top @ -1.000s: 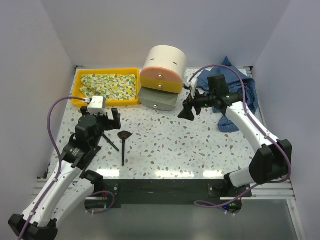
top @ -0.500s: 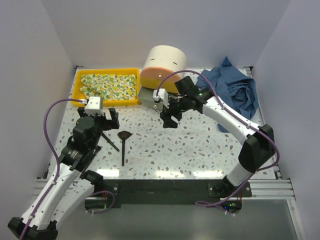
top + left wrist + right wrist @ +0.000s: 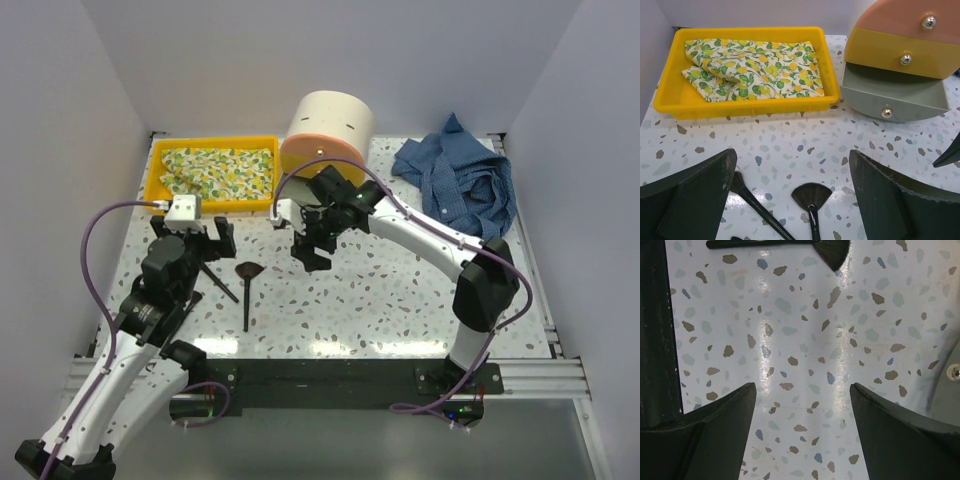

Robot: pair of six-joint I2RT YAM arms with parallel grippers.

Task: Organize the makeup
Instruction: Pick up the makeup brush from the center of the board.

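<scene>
Lying on the table (image 3: pixel 400 290) beside the left gripper (image 3: pixel 195 238) in the overhead view are the fan brush (image 3: pixel 246 296) and a thinner brush (image 3: pixel 218 284), with the right gripper (image 3: pixel 308 250) near. The left wrist shows both between its wide-open, empty fingers (image 3: pixel 690 200): light, stiff and thin, likely best pinched mid-handle. The right wrist's fingers are spread too, holding nothing, the fan brush ahead at the top edge.

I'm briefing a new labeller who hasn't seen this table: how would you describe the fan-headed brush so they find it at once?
Find the yellow tray at the table's far left. On the speckled tabletop nearer the arm bases lie two dark brushes. The fan brush is the right-hand one, lying straight; unlike the slanted plain brush, its bristles spread into a flat fan.
</scene>
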